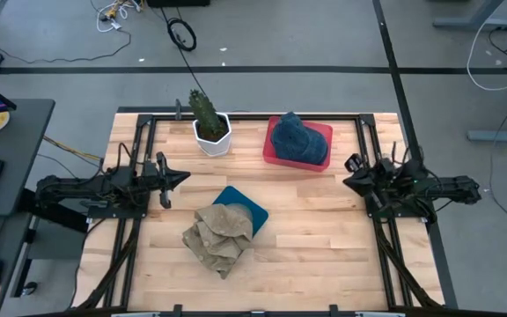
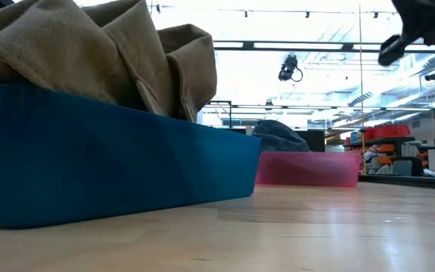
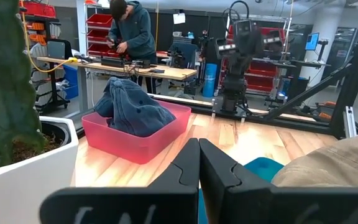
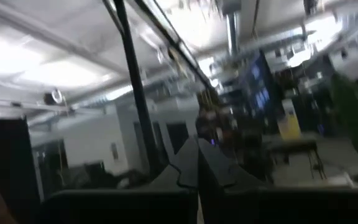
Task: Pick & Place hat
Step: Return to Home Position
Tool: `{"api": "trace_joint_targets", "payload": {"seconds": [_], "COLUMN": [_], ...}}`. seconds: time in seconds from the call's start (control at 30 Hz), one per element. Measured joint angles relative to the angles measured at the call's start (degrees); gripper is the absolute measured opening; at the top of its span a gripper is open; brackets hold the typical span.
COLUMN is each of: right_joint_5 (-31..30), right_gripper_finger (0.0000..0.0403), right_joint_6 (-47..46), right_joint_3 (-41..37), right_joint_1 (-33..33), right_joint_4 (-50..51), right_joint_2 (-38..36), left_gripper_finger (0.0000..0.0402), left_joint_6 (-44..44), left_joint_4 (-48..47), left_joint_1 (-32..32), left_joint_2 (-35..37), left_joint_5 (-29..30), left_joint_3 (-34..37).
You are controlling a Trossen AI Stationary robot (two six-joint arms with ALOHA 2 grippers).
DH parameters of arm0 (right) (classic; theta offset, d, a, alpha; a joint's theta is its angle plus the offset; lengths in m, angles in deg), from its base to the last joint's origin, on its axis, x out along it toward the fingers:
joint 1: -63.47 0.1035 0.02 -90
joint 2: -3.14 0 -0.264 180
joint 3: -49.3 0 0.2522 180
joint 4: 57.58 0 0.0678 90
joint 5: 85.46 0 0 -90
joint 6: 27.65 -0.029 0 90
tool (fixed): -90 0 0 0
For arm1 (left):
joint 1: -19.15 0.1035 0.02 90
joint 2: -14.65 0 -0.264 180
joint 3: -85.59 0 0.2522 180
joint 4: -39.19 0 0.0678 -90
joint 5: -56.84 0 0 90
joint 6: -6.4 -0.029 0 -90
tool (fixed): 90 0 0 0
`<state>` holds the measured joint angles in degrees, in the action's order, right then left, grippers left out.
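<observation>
A tan hat (image 1: 218, 233) lies crumpled on a blue tray (image 1: 252, 208) near the table's middle, spilling over the tray's near-left side; in the low view the tan hat (image 2: 97, 53) fills the blue tray (image 2: 127, 166). A dark blue hat (image 1: 296, 139) sits in a pink bin (image 1: 322, 134) at the far right, also seen as the blue hat (image 3: 132, 109) in the pink bin (image 3: 129, 140). My left gripper (image 1: 181, 177) is shut and points level from the left edge. My right gripper (image 1: 350, 182) is shut at the right edge, tipped upward. Both hold nothing.
A cactus in a white pot (image 1: 211, 132) stands at the far side, left of the pink bin. Bare wood lies between the two grippers and along the near edge. A person (image 3: 132, 37) works at a bench beyond the table.
</observation>
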<state>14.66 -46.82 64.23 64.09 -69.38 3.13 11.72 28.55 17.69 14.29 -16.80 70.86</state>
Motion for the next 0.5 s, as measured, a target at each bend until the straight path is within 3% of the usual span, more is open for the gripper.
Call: {"api": "trace_joint_targets", "payload": {"seconds": [0.27,0.5], "right_joint_5": [0.0,-0.2], "right_gripper_finger": [0.0,0.0], "right_joint_6": [5.2,10.6], "right_joint_3": [0.0,0.0], "right_joint_1": [0.0,0.0], "right_joint_4": [13.6,19.7], "right_joint_2": [0.0,0.0], "left_gripper_finger": [0.0003,0.0003], "left_joint_6": [0.0,0.0], "left_joint_4": [0.0,0.0], "left_joint_1": [0.0,0.0], "left_joint_2": [0.0,0.0], "left_joint_5": [0.0,0.0], "left_joint_3": [0.0,0.0]}}
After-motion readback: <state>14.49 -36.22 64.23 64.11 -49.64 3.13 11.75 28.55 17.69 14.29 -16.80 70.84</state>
